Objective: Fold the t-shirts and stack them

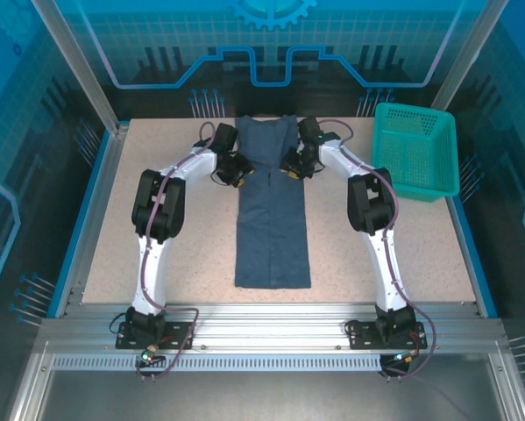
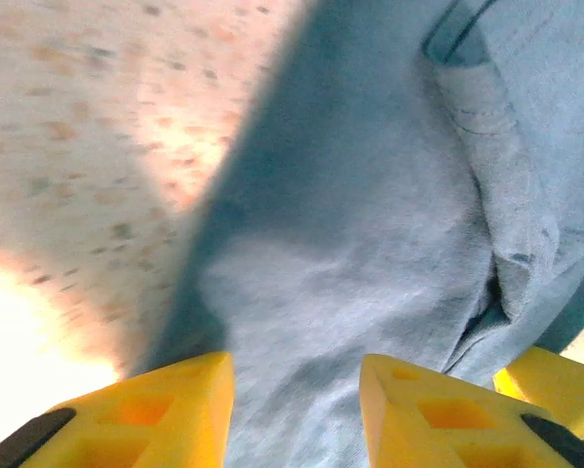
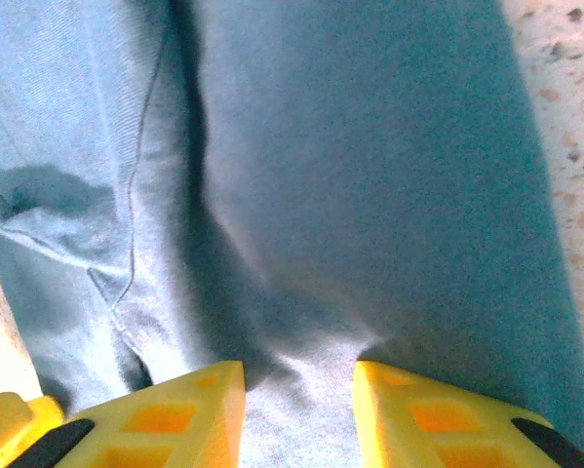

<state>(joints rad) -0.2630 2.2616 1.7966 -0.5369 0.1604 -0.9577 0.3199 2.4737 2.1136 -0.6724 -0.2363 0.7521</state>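
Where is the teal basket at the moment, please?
In the top view the basket sits at the far right corner of the table, to the right of the t-shirt and not touching it.

No legible writing anywhere.
No words, numbers or brand marks can be read on any surface. The one sign-like mark is a pale-blue gear-shaped emblem (image 1: 273,10), printed at the top centre of the dark blue circuit-patterned backdrop panel (image 1: 157,53) behind the table. No letters can be made out on it.
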